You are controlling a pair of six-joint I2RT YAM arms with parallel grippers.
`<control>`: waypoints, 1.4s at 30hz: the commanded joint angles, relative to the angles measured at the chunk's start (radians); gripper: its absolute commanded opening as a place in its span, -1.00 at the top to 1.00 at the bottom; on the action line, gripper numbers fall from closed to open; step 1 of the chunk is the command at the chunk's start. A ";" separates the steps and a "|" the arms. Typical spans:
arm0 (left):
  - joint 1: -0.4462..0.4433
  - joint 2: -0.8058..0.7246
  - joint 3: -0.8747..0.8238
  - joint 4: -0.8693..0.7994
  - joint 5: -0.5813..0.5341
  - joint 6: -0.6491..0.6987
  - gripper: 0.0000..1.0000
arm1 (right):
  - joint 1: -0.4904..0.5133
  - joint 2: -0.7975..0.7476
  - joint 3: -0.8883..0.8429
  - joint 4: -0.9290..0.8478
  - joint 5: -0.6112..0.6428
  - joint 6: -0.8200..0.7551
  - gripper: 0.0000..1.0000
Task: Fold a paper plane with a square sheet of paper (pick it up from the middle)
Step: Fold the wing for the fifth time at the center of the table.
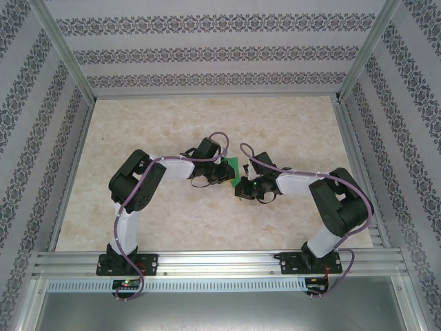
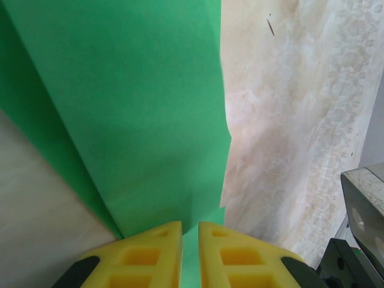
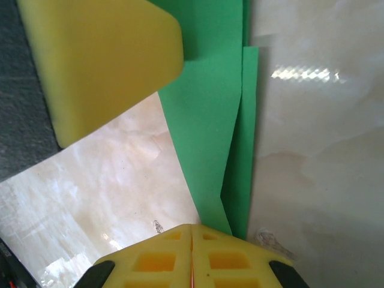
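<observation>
The square sheet of paper (image 1: 234,167) is bright green, folded into layered flaps, and lies mid-table between both arms. In the left wrist view the paper (image 2: 138,108) spreads out ahead. My left gripper (image 2: 190,225) is slightly open at its near edge, with green showing in the thin slit between the yellow fingers. In the right wrist view the paper (image 3: 207,120) narrows to a point at my right gripper (image 3: 192,227). That gripper is shut, its fingers pressed flat together, and the point slips under its right finger. From above, the left gripper (image 1: 226,172) and right gripper (image 1: 242,186) nearly touch.
The marbled beige table (image 1: 172,131) stretches around the arms, bounded by patterned walls and an aluminium frame (image 1: 220,261) at the near edge. A yellow finger (image 3: 102,60) of the left gripper looms close in the right wrist view.
</observation>
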 commanded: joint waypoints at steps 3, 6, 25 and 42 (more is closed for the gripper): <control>-0.010 0.072 -0.015 -0.098 -0.107 0.012 0.67 | -0.007 0.037 -0.056 -0.002 -0.017 -0.019 0.84; -0.010 0.073 -0.015 -0.100 -0.109 0.011 0.67 | -0.009 0.037 -0.092 0.014 -0.043 -0.013 0.84; -0.010 0.080 -0.011 -0.087 -0.092 0.009 0.67 | -0.032 -0.060 0.006 0.102 -0.027 0.013 0.88; -0.010 0.045 0.046 -0.079 -0.033 0.070 0.61 | -0.041 0.054 -0.011 -0.010 0.044 -0.046 0.90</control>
